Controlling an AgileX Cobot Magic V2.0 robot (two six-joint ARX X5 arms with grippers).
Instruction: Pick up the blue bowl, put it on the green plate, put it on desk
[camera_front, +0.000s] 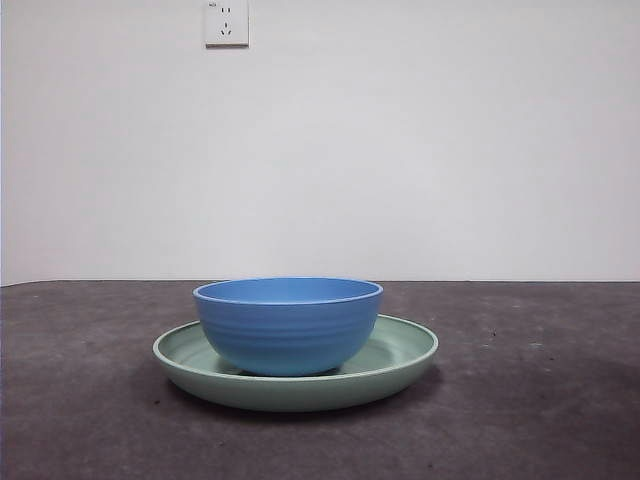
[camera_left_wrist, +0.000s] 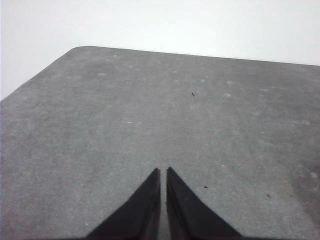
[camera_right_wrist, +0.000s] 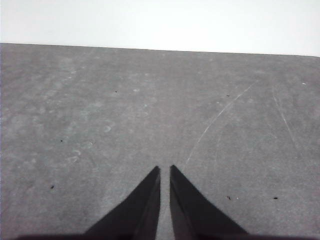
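Note:
The blue bowl (camera_front: 288, 325) stands upright inside the green plate (camera_front: 400, 350) in the front view, near the middle of the desk (camera_front: 540, 400). Neither gripper shows in the front view. In the left wrist view my left gripper (camera_left_wrist: 163, 171) is shut and empty over bare desk (camera_left_wrist: 150, 110). In the right wrist view my right gripper (camera_right_wrist: 164, 169) is shut and empty over bare desk (camera_right_wrist: 125, 110). Neither wrist view shows the bowl or the plate.
A white wall with a power socket (camera_front: 226, 22) stands behind the desk. The left wrist view shows a rounded corner of the desk (camera_left_wrist: 80, 49). Faint scratches (camera_right_wrist: 220, 117) mark the desk in the right wrist view.

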